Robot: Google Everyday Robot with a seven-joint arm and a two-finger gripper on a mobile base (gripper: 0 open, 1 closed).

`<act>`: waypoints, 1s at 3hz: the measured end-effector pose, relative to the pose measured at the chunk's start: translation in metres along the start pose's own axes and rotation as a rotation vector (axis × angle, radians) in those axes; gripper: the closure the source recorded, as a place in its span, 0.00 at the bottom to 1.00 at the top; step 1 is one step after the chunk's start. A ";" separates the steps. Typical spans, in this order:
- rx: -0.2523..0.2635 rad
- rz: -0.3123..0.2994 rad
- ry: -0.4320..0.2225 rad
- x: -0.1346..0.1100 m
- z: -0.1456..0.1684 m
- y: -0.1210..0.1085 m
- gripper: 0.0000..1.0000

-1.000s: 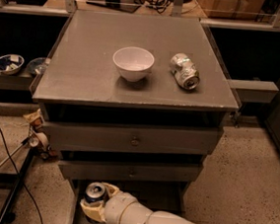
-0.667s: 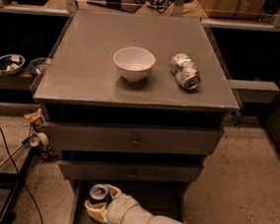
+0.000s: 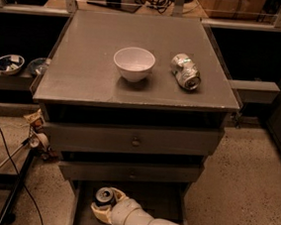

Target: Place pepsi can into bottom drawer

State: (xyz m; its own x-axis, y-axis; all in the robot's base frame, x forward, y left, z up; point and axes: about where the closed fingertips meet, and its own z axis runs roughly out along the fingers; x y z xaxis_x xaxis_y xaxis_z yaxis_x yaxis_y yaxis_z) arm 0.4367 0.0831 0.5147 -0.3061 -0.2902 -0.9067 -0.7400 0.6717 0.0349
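Note:
The pepsi can (image 3: pixel 104 196) shows as a silver top with a dark body, upright, low in the open bottom drawer (image 3: pixel 171 203) at its left side. My gripper (image 3: pixel 105 204) is at the bottom centre of the camera view, its cream fingers (image 3: pixel 119 197) wrapped around the can. My white arm runs in from the bottom right. The can's lower part and logo are hidden by the fingers.
The grey cabinet top (image 3: pixel 85 69) bears a white bowl (image 3: pixel 134 63) and a dented silver-and-green can (image 3: pixel 185 71) lying on its side. Two upper drawers with small knobs (image 3: pixel 135 142) are slightly out. A stand leg and cables (image 3: pixel 17 182) are on the floor at left.
My gripper with the can has shifted slightly to the right and farther in over the bottom drawer. Nothing on the cabinet top has moved.

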 end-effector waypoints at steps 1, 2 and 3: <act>0.007 0.012 -0.006 0.010 0.010 0.002 1.00; 0.031 0.057 -0.058 0.031 0.044 -0.001 1.00; 0.027 0.059 -0.050 0.040 0.047 0.001 1.00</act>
State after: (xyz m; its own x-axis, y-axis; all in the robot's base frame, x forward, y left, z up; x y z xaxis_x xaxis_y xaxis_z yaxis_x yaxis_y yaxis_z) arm 0.4524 0.1041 0.4588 -0.3183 -0.2156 -0.9232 -0.7050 0.7049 0.0785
